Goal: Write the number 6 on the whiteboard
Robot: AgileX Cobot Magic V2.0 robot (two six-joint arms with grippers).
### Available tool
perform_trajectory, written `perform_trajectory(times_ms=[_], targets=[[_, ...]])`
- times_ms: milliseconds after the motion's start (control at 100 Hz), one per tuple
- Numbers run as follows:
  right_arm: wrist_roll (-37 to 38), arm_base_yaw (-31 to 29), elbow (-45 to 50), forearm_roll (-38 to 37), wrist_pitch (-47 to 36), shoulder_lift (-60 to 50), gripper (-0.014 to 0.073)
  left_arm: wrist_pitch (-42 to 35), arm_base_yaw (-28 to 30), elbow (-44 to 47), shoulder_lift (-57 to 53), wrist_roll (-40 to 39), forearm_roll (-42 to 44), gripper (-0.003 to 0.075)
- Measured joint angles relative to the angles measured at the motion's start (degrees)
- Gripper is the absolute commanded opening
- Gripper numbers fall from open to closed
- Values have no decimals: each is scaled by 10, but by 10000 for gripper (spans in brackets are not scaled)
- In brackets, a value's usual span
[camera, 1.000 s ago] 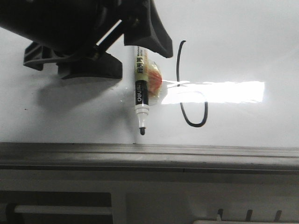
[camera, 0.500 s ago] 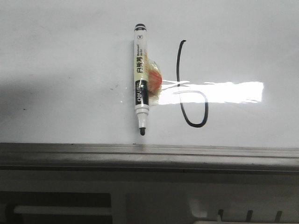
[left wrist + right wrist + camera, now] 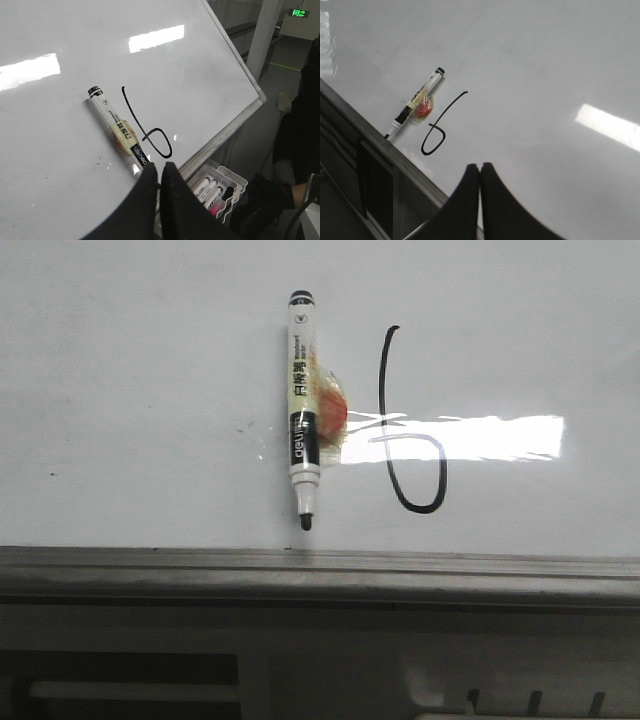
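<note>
Left gripper closed, fingers pressed together with nothing between them, lifted off the whiteboard and poised over its lower edge. Just beyond the fingertips, the tip end of a cream-and-black marker, lying flat on the board with its black end cap pointing away. Right beside the marker, not touching it, the number 6: thin black line, long stem, small loop at the end nearest the gripper. Past the board's lower edge, a white tray of spare markers. Right gripper likewise closed and empty, held clear of the board, further from the writing; number 6 and marker well apart from its fingertips, near the grey edge rail. From the front, neither gripper in sight: marker upright, tip down near the rail, number 6 immediately to its right, loop crossed by a bright glare patch.
</note>
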Motion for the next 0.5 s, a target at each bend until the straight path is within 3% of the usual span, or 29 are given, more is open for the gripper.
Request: perform_trajectory(times_ms=[500], targets=[[2, 0, 1, 2, 7, 0, -43, 0, 0, 7, 0, 0, 1, -19]])
